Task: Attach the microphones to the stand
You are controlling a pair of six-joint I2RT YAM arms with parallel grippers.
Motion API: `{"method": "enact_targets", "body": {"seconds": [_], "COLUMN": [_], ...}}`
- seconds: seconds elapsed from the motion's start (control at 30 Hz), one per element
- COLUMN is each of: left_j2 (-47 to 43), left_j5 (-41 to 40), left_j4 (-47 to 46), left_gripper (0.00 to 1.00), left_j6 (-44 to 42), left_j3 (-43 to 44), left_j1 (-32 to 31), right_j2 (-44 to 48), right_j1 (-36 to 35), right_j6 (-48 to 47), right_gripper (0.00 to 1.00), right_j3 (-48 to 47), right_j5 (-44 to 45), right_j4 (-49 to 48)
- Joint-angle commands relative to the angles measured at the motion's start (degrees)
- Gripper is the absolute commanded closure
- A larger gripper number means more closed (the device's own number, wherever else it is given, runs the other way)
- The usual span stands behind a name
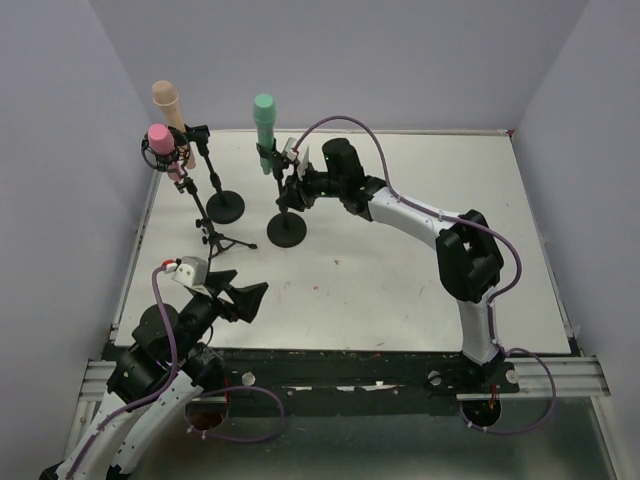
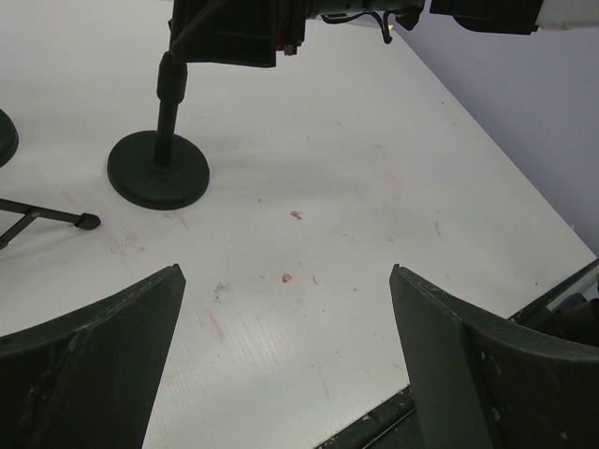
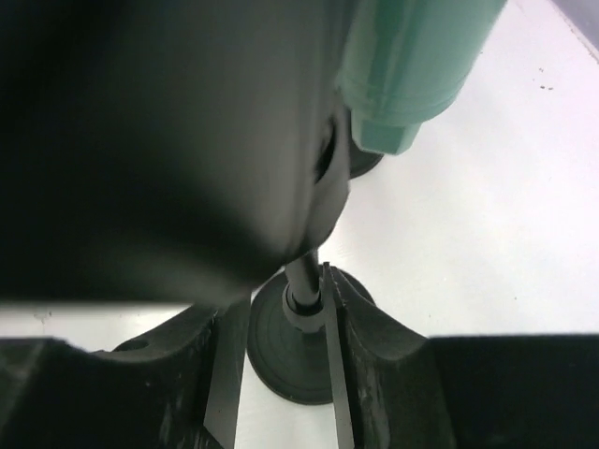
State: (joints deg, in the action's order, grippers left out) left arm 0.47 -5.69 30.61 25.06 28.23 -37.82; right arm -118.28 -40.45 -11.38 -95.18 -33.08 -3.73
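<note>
Each of the three microphones stands upright in a black stand at the back left. The peach one is on a round-base stand, the pink one on a tripod stand, and the teal one in the clip of a round-base stand. My right gripper sits just right of the teal microphone's clip. Its jaws are slightly apart around the stand pole, and only the right finger is close to it. My left gripper hangs wide open and empty near the front left.
The white table is enclosed by pale walls on three sides. In the left wrist view a round stand base and a tripod leg lie ahead, with the right arm above. The black front rail carries both arm bases.
</note>
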Motion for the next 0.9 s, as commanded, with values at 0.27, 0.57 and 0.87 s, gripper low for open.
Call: {"method": "enact_targets", "body": {"seconds": [0.27,0.57,0.87], "left_j2": [-3.0,15.4,23.1], "left_j5": [2.4,9.7,10.3], "left_j4": [3.8,-2.9,-12.1], "left_gripper": [0.01,0.01,0.01], "left_j6": [3.6,-10.0,-22.5], "left_j3": [3.6,8.6,6.7], "left_j1": [0.2,0.3,0.4], "right_j2": [16.0,40.9,64.6], "right_j1": [4.6,16.3,33.2], "right_j6": [1.1,-10.0,9.3], "right_gripper": [0.13,0.00,0.00], "right_j3": [16.9,24.2,36.5], "right_j5": [-5.5,-3.3,31.6], "right_j4": [-2.0,23.9,24.6]}}
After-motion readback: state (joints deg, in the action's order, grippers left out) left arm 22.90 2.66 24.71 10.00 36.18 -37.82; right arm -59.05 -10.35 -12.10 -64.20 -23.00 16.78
